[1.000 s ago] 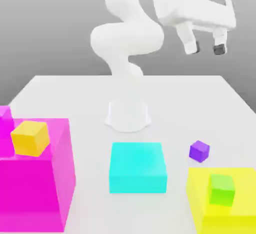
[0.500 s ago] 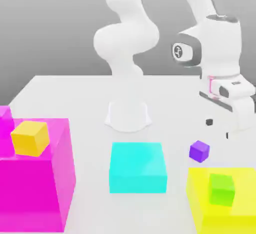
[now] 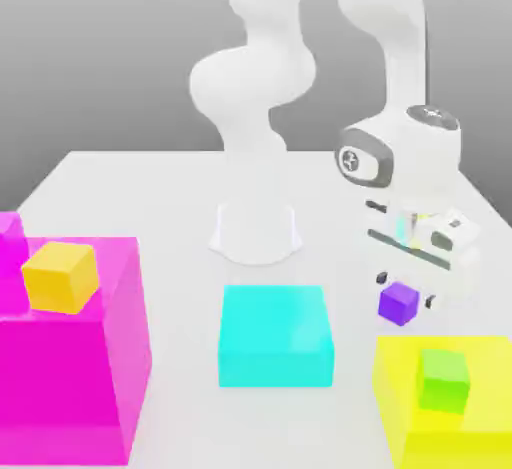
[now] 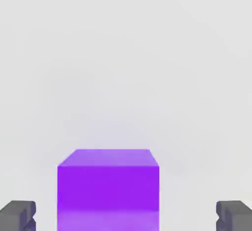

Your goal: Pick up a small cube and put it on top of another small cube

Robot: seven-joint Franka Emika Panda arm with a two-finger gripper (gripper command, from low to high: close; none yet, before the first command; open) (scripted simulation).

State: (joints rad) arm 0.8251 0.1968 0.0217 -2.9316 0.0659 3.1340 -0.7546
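Observation:
The small purple cube (image 3: pixel 398 301) rests on the white table (image 3: pixel 130 197), between the cyan block and the yellow block. My gripper (image 3: pixel 405 290) has come straight down over it and is open, one dark fingertip (image 3: pixel 381 277) on each side of the cube. In the hand view the purple cube (image 4: pixel 108 188) sits between the grey fingertips (image 4: pixel 19 215), with a gap on both sides, so my gripper (image 4: pixel 126 216) is not touching it. An orange-yellow cube (image 3: pixel 61 277) lies on the magenta block. A green cube (image 3: pixel 443 380) lies on the yellow block.
A large magenta block (image 3: pixel 90 367) fills the exterior view's left front. A flat cyan block (image 3: pixel 276 337) sits in the middle and a yellow block (image 3: pixel 400 407) at the right front. The arm's white base (image 3: pixel 256 229) stands behind the cyan block.
The hand dropped from high at the exterior view's upper right down to the table and shifted left over the purple cube. Its fingers stayed open; no cube moved.

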